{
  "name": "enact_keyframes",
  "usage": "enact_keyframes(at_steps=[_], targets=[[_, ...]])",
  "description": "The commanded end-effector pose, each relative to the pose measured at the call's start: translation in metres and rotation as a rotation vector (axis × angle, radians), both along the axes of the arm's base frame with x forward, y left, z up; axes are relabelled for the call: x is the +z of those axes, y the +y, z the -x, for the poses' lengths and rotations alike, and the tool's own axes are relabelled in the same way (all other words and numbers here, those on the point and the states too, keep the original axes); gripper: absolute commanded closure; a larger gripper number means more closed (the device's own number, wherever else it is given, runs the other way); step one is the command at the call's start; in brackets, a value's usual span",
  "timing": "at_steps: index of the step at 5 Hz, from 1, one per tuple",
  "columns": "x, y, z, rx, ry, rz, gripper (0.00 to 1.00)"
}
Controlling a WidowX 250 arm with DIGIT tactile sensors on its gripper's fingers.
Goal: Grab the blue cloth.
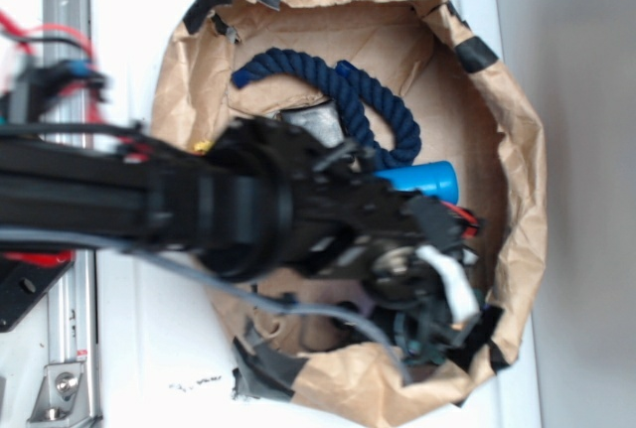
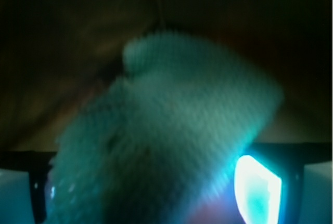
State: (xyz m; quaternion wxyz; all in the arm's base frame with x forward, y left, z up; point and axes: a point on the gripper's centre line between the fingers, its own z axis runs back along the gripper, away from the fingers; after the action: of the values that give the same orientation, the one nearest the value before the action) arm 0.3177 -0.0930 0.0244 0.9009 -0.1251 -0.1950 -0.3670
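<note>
Blue cloth (image 2: 156, 146), soft, woven, bunched against the pincer (image 1: 437, 334).

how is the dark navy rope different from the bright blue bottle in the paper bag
The dark navy twisted rope is long, thin and curved into a loop; the bright blue plastic bottle is a short, straight cylinder. The rope's surface is braided and matte, the bottle's smooth. The rope lies mostly in full view, while the bottle is partly hidden by the black robot arm. Both are blue and sit inside the crumpled brown paper bag.

The exterior view is bright and washed out, with the arm (image 1: 149, 205) blurred. The wrist view is dim, the blue cloth (image 2: 156, 146) out of focus, with glare at its lower right.
</note>
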Motion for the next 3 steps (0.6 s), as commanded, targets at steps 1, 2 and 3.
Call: enact_keyframes(at_steps=[1,2,3], targets=[[0.007,0.000,0.004,0.001,-0.036,-0.068,1.00],[0.025,0.009,0.018,0.088,-0.040,-0.125,1.00],[0.051,0.026,0.039,0.297,-0.047,-0.207,1.00]])
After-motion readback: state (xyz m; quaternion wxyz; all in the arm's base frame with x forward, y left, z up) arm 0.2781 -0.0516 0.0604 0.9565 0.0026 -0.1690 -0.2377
